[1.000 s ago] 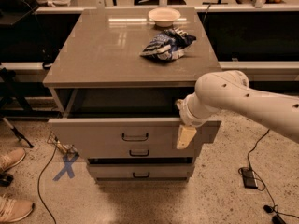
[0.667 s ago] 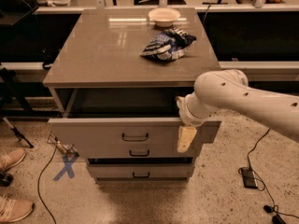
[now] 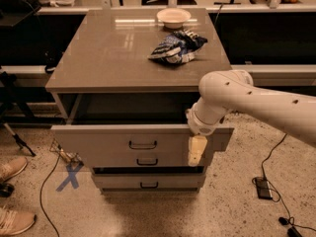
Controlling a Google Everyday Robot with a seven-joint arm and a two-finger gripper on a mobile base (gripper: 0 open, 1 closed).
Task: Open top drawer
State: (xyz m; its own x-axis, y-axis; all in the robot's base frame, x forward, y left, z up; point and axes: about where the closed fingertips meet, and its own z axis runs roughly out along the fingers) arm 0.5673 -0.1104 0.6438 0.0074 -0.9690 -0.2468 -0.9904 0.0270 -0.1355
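The top drawer (image 3: 108,138) stays pulled out under the front edge of the bench (image 3: 113,53), unmoved since a second ago — the task looks done — with the gripper (image 3: 197,150) hanging below the front right corner, spread or closed I cannot tell.

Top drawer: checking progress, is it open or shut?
Open: top drawer front stands out from the cabinet, dark gap behind. Pincer hangs before its front.
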